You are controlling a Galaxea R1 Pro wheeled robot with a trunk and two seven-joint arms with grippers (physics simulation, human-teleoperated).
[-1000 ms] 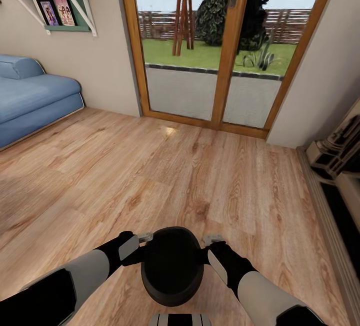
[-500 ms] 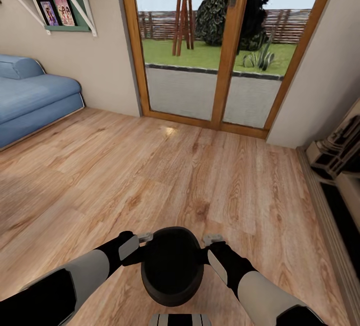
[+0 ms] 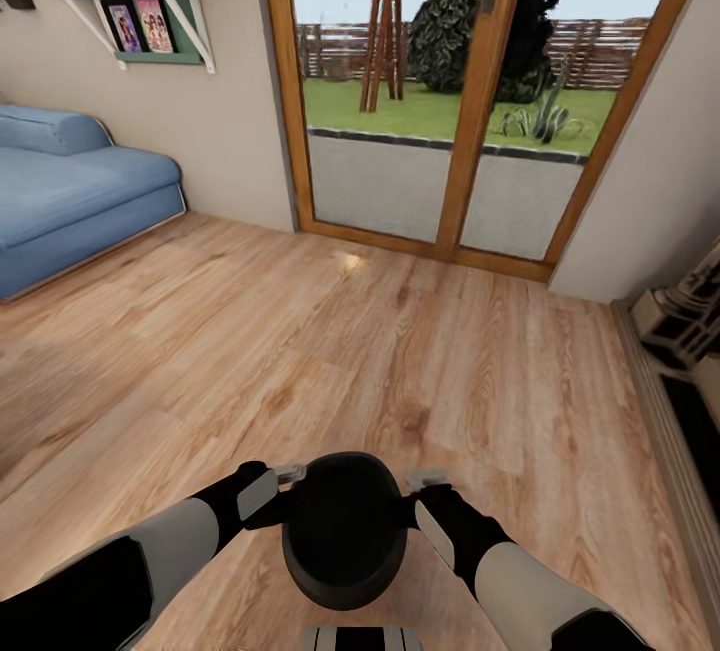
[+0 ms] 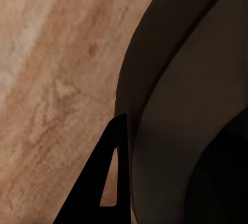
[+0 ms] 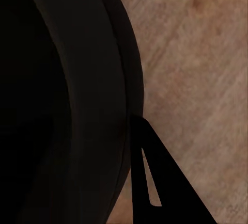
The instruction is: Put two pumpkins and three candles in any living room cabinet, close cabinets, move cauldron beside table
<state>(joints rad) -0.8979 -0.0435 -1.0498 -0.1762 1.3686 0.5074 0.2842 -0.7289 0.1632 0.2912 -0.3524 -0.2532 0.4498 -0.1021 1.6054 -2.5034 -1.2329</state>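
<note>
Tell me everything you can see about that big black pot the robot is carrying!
The cauldron is a round, matte black pot with a wide, dark mouth and a thick rim above a bulging belly. It sits upright, held up over the wooden floor between the two arms: the left gripper grips its rim on one side and the right gripper on the other. Nothing can be made out inside it. Its feet are hidden underneath.

Black cauldron carried between the two arms, above the wood floor.

The cauldron is a round black pot with a wide dark mouth facing up and a bulging belly, upright, low in the head view just ahead of the robot's trunk. The left claw and right claw press against its opposite rim edges.
</note>
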